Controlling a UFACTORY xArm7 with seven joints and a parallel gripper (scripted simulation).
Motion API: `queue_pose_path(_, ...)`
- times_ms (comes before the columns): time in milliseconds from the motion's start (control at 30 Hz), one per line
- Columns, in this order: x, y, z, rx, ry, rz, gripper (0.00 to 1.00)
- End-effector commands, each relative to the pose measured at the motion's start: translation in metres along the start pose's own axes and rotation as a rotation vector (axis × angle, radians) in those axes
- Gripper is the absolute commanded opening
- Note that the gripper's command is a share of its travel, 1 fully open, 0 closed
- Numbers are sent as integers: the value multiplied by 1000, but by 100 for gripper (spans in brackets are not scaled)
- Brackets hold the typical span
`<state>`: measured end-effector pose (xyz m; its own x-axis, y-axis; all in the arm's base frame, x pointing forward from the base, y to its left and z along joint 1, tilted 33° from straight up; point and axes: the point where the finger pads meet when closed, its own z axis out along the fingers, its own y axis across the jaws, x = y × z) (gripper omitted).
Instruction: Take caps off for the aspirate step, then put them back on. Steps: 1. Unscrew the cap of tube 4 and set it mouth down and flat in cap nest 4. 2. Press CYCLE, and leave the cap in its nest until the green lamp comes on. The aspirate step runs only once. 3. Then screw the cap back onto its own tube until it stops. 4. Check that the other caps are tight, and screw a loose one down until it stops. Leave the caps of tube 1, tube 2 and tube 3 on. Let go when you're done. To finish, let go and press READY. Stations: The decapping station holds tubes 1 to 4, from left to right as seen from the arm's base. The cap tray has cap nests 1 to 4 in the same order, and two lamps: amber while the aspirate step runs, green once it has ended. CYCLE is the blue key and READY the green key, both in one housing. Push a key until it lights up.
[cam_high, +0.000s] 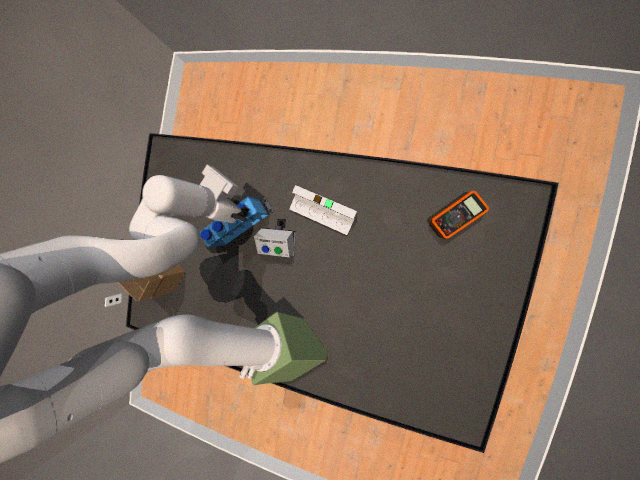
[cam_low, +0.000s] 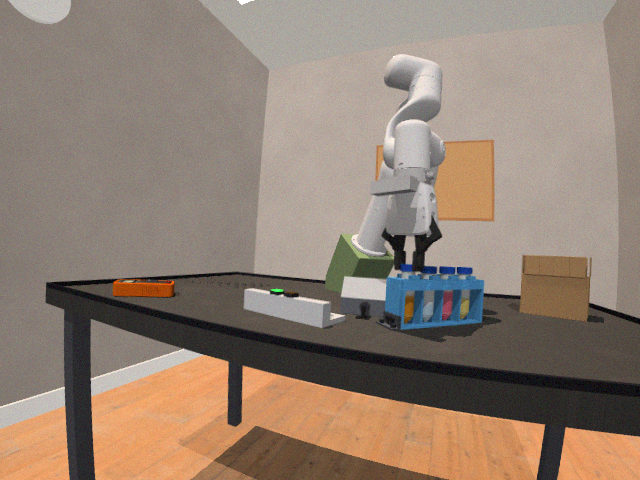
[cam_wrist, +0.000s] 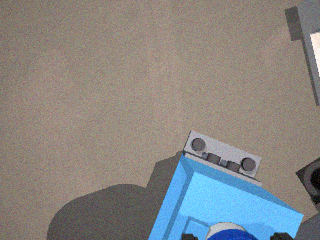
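I see the dark surface (cam_high: 392, 289) filling the middle of the top view, with my white arm (cam_high: 170, 204) reaching in from the left edge over its upper left corner. The arm's green pedestal (cam_high: 302, 346) sits at the lower centre. A cardboard box (cam_low: 555, 286) stands at the right of the exterior view, and an orange meter (cam_high: 459, 213) lies toward the upper right of the top view.

The blue tube rack (cam_low: 434, 304) stands right of centre in the exterior view, four blue-capped tubes in a row. Left of it sit the grey key box (cam_high: 275, 242) and the long white cap tray (cam_high: 324, 209), whose green lamp (cam_high: 328, 203) is lit.

My jaws (cam_low: 410, 255) hang straight down over the rack's leftmost cap (cam_low: 407, 268), one dark finger on each side of it, open and not gripping it. In the wrist view that cap (cam_wrist: 227, 234) shows at the bottom edge, centred between the two fingertips. It sits on its tube.
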<state>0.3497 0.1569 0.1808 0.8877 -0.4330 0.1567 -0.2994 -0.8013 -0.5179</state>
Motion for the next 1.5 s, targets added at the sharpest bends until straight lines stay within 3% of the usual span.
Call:
queue_pose_path(0,1,-1,-1,3,3,33,0)
queue_pose_path(800,1,-1,0,4,1,766,0)
queue_pose_path(1067,1,-1,0,4,1,785,0)
queue_pose_path(1100,1,-1,0,4,1,785,46)
queue_pose_path(1467,1,-1,0,4,1,745,46)
